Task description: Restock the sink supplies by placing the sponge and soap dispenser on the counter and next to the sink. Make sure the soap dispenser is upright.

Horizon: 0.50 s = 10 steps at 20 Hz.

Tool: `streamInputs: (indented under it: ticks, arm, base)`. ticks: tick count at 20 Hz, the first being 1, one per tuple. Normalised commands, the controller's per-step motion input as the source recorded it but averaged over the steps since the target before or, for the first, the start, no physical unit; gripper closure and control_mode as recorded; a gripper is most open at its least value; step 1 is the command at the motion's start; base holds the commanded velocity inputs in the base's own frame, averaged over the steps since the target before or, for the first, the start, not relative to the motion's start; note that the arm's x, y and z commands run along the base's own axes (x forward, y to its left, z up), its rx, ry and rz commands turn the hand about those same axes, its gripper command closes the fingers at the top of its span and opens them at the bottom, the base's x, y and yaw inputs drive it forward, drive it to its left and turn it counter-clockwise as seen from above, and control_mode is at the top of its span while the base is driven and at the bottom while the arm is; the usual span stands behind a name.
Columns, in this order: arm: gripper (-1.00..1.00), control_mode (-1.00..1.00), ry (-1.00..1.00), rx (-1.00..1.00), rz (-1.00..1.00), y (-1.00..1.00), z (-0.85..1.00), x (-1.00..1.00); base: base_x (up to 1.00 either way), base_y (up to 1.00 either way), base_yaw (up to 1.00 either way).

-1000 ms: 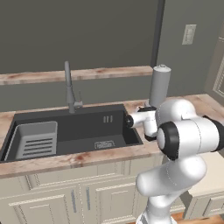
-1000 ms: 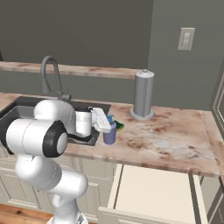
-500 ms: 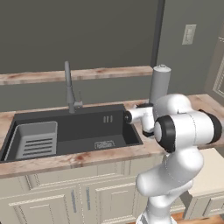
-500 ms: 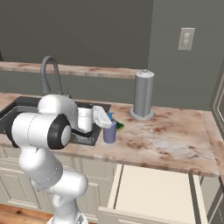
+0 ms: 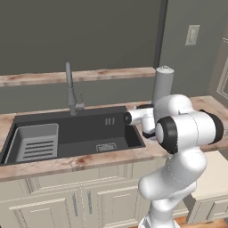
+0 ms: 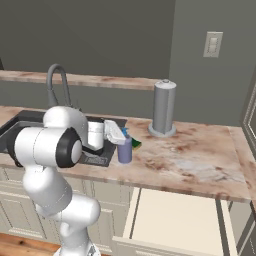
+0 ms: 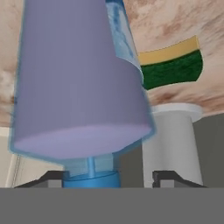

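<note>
The soap dispenser [image 6: 124, 149] stands upright on the bench [image 6: 200, 160], just right of the sink [image 5: 80, 133], and the gripper [image 6: 118, 136] reaches in at its pump from the side. From the hand camera the bottle [image 7: 78, 83] looms huge, with the two finger tips [image 7: 173, 178] set apart on either side of the blue pump neck rather than pinching it. So the jaws look loosened, though whether they are fully clear of the bottle I cannot tell.

The sponge [image 6: 135, 145] lies flat on the bench just behind the bottle, also close to the basin; the hand view shows its yellow and green edge [image 7: 173, 65] beyond the bottle. The tall grey cylinder [image 6: 164, 107] stands farther back, well apart.

By my reckoning this is the let-go step, with both supplies already placed. The thing to get right now is a clean exit: spread the fingers wide enough to miss the pump, then back straight out, away from the bottle. Any sideways drag could clip the pump and tip it, and upright is the whole point.
</note>
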Motion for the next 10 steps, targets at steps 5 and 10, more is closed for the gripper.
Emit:
streamInputs:
  ticks: [5,10]
  arm:
    - [-1.0,-1.0,-0.03,0.0,0.0,0.05,0.0,-0.01]
    - [-1.0,-1.0,-0.06,0.0,0.0,0.0,0.0,-0.04]
  base:
    - [0.0,0.0,0.0]
    - [0.0,0.0,0.0]
